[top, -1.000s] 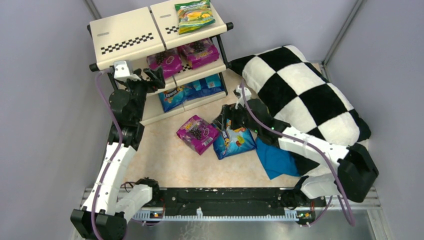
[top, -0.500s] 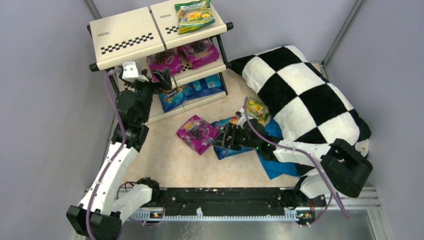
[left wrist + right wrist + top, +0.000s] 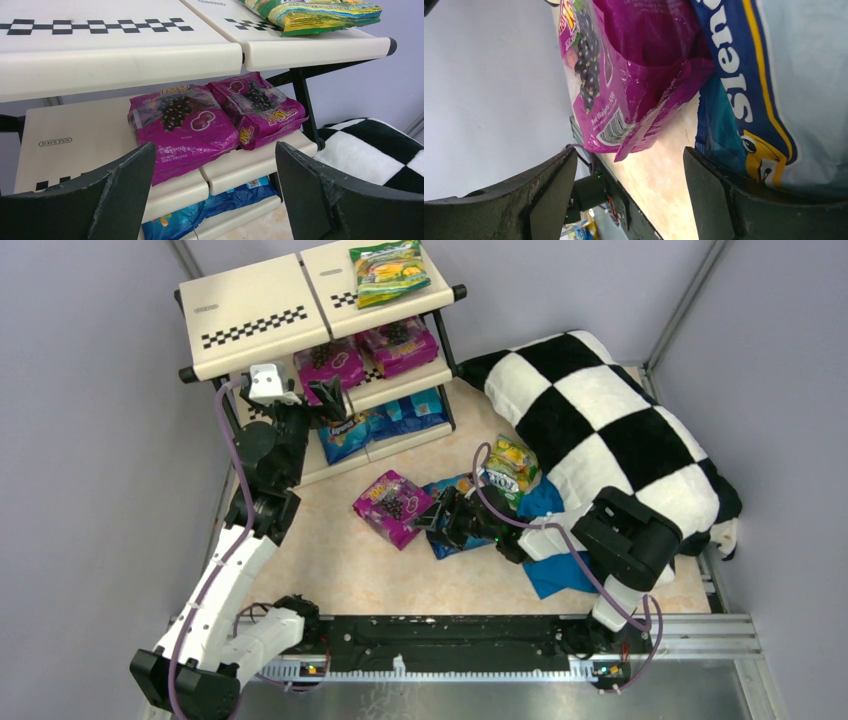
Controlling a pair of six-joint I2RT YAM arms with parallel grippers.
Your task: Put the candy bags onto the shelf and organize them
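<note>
The shelf (image 3: 255, 315) stands at the back left. A green-yellow bag (image 3: 388, 270) lies on its top tier, two purple bags (image 3: 335, 362) on the middle tier, and blue bags (image 3: 385, 420) on the bottom tier. On the floor lie a purple bag (image 3: 393, 505), a blue bag (image 3: 470, 525) and a green-yellow bag (image 3: 510, 465) against the pillow. My left gripper (image 3: 328, 395) is open and empty in front of the middle tier's purple bags (image 3: 180, 125). My right gripper (image 3: 432, 517) is open, low at the floor, with the purple bag (image 3: 624, 75) and the blue bag (image 3: 774, 100) ahead of its fingers.
A large black-and-white checkered pillow (image 3: 610, 420) fills the right side. A plain blue cloth (image 3: 555, 565) lies under my right arm. Grey walls close in on the left, back and right. The black base rail (image 3: 450, 640) runs along the near edge.
My right gripper has moved from over the blue bag down and left to the gap between the floor bags, uncovering the green-yellow bag. My left gripper shifted only slightly right at the middle tier.
</note>
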